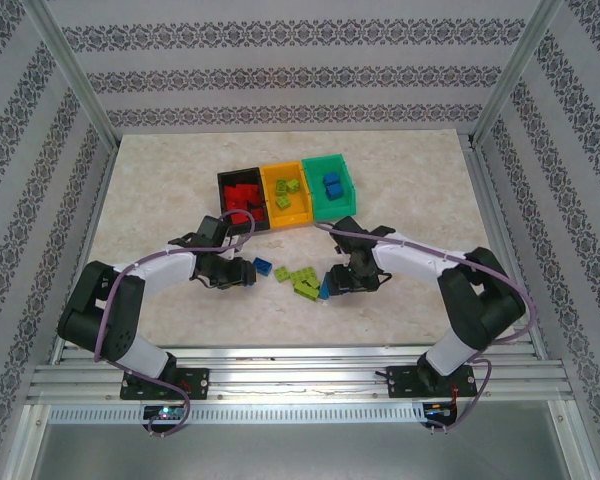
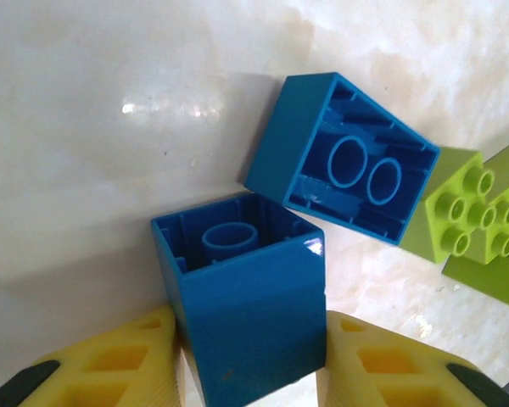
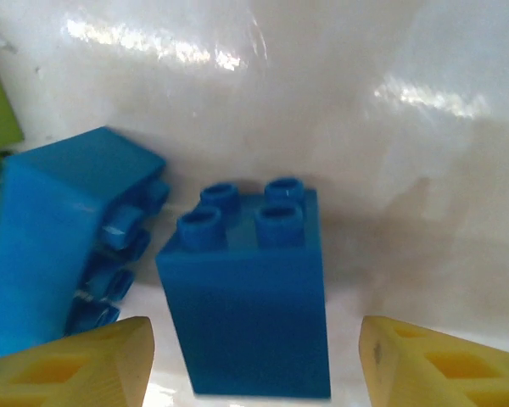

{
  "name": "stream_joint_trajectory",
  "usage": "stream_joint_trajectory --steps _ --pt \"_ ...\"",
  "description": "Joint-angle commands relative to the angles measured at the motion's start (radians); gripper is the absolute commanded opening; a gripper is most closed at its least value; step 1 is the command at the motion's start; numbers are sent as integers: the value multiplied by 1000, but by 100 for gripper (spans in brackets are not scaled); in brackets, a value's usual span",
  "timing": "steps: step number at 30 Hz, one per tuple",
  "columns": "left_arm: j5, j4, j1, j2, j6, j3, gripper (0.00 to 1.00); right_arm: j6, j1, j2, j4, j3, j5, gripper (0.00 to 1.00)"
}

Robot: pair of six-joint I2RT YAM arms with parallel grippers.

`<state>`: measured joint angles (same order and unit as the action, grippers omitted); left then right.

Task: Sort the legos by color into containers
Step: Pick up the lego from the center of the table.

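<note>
My left gripper (image 2: 250, 331) (image 1: 246, 272) is closing on a blue lego (image 2: 246, 314) lying on the table with its hollow underside towards the camera. A second blue lego (image 2: 343, 161) lies just beyond it. My right gripper (image 3: 256, 339) (image 1: 332, 283) is open around another blue lego (image 3: 250, 297), with a gap on each side. One more blue lego (image 3: 59, 237) lies on its side to the left. Lime green legos (image 1: 302, 281) sit between the two grippers. At the back stand the containers: black (image 1: 224, 190) with red legos, orange-yellow (image 1: 268, 190) with green ones, green (image 1: 314, 198) with blue ones.
Both arms reach inward over the marble table top (image 1: 160, 190), their fingertips close on either side of the loose pile. Metal frame posts (image 1: 75, 75) and patterned walls bound the table. Bare table lies left and right of the containers.
</note>
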<state>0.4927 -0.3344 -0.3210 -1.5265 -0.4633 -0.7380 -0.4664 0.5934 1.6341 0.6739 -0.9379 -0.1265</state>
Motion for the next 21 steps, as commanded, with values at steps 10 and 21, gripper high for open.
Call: stream_joint_trajectory --steps 10,21 --pt "-43 -12 -7 52 5 -1 19 40 -1 34 -12 -40 27 35" --pt "-34 34 -8 228 -32 5 19 64 -87 -62 -18 -172 47 27"
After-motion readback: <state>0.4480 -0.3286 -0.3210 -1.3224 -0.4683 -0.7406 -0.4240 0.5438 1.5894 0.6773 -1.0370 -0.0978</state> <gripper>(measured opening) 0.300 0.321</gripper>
